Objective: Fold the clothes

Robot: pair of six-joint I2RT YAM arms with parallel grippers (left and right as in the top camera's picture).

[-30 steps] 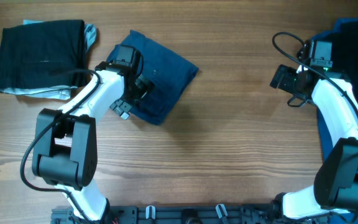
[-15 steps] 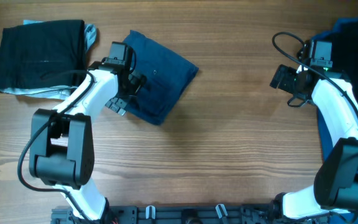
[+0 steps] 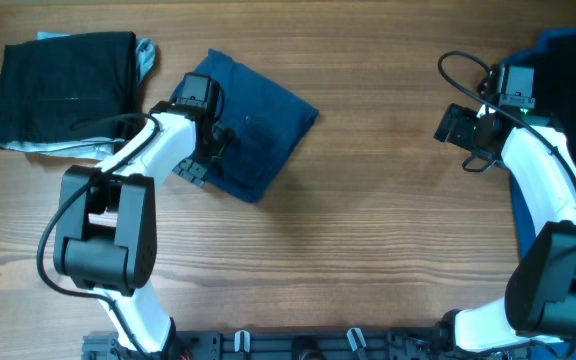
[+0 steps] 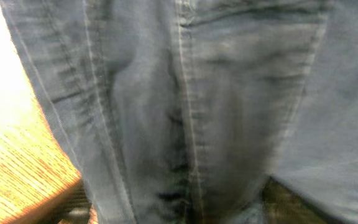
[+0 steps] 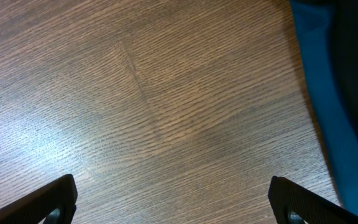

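Navy shorts (image 3: 263, 120) pressed close beneath left pincer (image 3: 206, 152), near their left edge; grip indiscernible.

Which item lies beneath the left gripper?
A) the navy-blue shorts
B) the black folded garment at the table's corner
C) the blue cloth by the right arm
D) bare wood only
A: in the overhead view the left gripper sits over the navy-blue shorts, and the left wrist view is filled with blue stitched denim.
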